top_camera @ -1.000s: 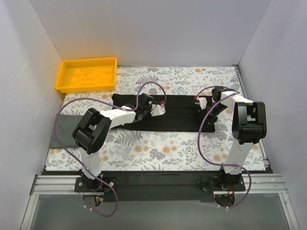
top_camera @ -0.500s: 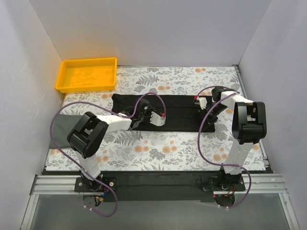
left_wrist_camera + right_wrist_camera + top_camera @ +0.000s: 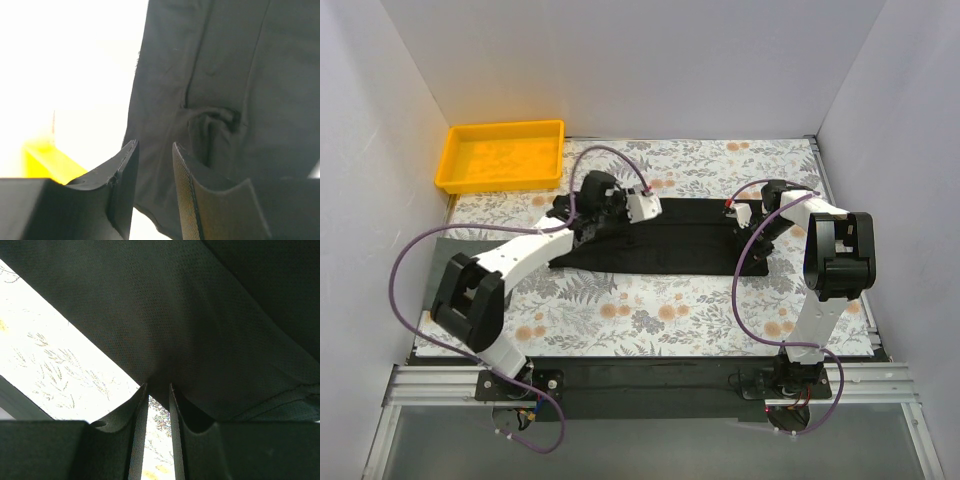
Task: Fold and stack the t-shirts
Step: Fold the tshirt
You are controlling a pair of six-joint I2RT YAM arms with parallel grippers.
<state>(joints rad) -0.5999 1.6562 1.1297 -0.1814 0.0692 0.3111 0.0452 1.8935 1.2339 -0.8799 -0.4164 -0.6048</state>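
Yellow tray (image 3: 500, 158) at the far left corner, floral-patterned table surface (image 3: 670, 312), plain white walls (image 3: 640, 60) around

No text, label or number can be read anywhere.

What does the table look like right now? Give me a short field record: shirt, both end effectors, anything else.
t-shirt: black, lying as a long band across the middle of the table
left end effector: over the shirt's left end, fingers apart, nothing between them
right end effector: at the shirt's right end, fingers slightly apart at its edge
tray: yellow, at the far left corner
grey cloth: at the table's left edge, partly under the left arm
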